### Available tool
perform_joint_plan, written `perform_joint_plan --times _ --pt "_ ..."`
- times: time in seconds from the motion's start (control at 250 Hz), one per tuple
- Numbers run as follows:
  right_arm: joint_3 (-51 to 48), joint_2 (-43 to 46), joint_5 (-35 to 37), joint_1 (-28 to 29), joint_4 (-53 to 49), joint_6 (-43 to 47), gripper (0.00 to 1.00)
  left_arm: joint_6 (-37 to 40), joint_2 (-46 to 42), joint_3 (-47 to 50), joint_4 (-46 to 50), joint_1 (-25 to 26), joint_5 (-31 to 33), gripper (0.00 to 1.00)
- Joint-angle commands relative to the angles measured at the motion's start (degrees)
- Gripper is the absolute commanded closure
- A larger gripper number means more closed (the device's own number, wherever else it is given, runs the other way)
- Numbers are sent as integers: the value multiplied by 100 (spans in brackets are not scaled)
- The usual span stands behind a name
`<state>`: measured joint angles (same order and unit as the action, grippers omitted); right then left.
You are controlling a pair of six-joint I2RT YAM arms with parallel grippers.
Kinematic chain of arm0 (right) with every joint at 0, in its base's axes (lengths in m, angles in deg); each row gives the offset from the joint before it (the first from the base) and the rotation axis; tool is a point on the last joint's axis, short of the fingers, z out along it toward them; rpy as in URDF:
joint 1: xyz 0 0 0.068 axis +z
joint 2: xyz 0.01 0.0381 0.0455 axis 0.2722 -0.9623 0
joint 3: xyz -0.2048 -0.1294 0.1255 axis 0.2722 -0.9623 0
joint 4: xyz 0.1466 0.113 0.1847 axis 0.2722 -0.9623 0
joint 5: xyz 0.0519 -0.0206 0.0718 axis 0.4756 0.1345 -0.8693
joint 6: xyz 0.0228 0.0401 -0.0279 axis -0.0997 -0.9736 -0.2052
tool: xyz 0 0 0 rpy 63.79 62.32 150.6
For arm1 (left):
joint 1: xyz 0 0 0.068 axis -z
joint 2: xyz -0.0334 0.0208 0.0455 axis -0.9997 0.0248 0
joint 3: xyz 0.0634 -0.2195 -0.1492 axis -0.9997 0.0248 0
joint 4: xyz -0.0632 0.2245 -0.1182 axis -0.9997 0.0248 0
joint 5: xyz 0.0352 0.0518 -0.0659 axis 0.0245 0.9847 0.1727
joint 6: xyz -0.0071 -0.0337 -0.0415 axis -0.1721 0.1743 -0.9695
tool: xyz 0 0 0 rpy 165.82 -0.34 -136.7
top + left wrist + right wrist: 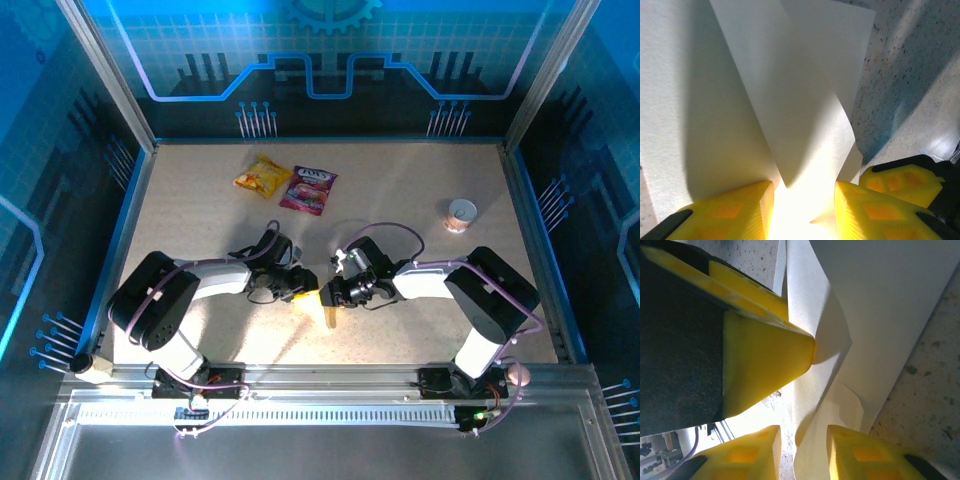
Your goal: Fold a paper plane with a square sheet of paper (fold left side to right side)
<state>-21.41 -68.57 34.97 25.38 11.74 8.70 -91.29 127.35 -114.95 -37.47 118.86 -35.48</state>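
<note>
Paper (790, 110) lies at the 6 o'clock end of the table (200, 200), close to the near edge and about midway across, right where the two arms meet. It is no longer a flat square. From the left wrist, one slanted flap stands up off the layer beneath and a second layer shows behind it toward 1 o'clock. The flaps look loose and bowed, not pressed into sharp creases.

The left pincer (802, 205) straddles the paper with its jaws part spread. The sheet runs through the gap without being clamped flat. At 4 o'clock in that view sits a finger (905, 182) of the right pincer, just beside the paper's edge.

From the right wrist, the right pincer (804, 455) has a curled edge of the paper (880, 305) rising between its jaws. The gap is narrow, but I cannot tell whether it is pinching that edge or only bracketing it. A finger (765, 355) of the left pincer presses in from 10 o'clock, touching the fold.

My judgement is that the side-to-side fold is under way but not set. The layers need flattening and creasing, and nothing like a narrow pointed dart exists yet, so most of the folding remains.

At 12 o'clock lie a yellow packet (262, 176) and a pink packet (309, 188), with a small cup (461, 214) at 2 o'clock, all well apart from the work.
</note>
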Motion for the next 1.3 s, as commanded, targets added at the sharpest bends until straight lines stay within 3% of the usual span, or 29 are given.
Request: perform_joint_plan --times 0.0,0.32,1.295 --pt "149 -119 -103 -54 14 4 73 -19 141 -35 141 62 124 61" --pt "301 -127 202 -47 -543 232 89 1 145 -47 160 61 143 61" --pt "499 -378 659 19 -1147 430 89 17 138 -62 200 96 172 60"
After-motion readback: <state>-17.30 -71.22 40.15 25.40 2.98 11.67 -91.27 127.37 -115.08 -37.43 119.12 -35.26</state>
